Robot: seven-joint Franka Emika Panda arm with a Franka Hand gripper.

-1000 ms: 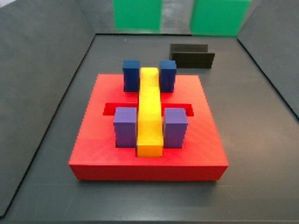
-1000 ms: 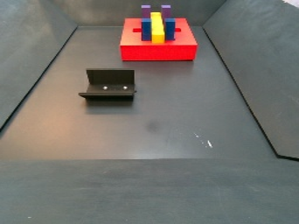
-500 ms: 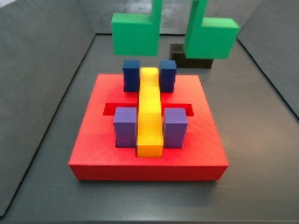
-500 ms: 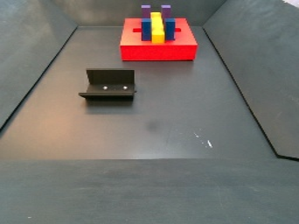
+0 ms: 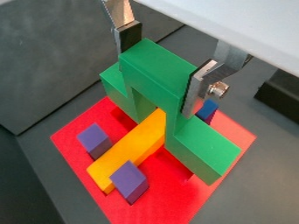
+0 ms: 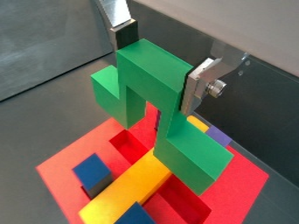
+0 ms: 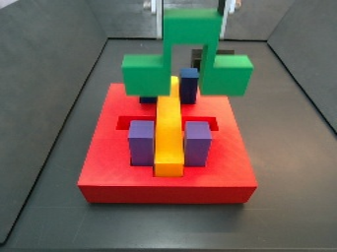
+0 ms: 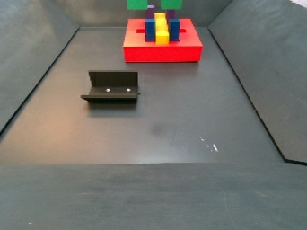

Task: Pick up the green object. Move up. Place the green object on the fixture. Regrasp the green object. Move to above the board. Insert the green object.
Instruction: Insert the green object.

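A dark grey matte surface (image 8: 156,135), walled in by low grey panels on every side, carries my whole workspace; faint pale scuffs mark it to the right of centre in a side view. At the far end of that view sits the board (image 8: 163,49), a red square slab, and well apart from it, nearer and to the left, stands the fixture (image 8: 111,88), a dark angled bracket with two small pale dots on its face.

My gripper (image 5: 162,61) hangs above the board with its jaws closed on the green object (image 5: 158,96), a bright green, smooth plastic piece with a central block and two arms jutting sideways. My silver fingers (image 6: 201,80) press flat on opposite faces of the central block in both wrist views. In a side view the green object (image 7: 188,64) floats clear of the board (image 7: 165,162), its arms spread left and right over the far end of the yellow bar (image 7: 170,123).

That bar runs near to far along the board's middle, flanked by two purple blocks (image 7: 141,141) near the front and dark blue blocks (image 7: 188,84) farther back; the left blue one is largely hidden behind a green arm. My jaws are cut off at the top edge of that view, and in the farther side view the green object (image 8: 153,4) is only a sliver at the frame's top. Recessed slots in the red slab show beside the bar.
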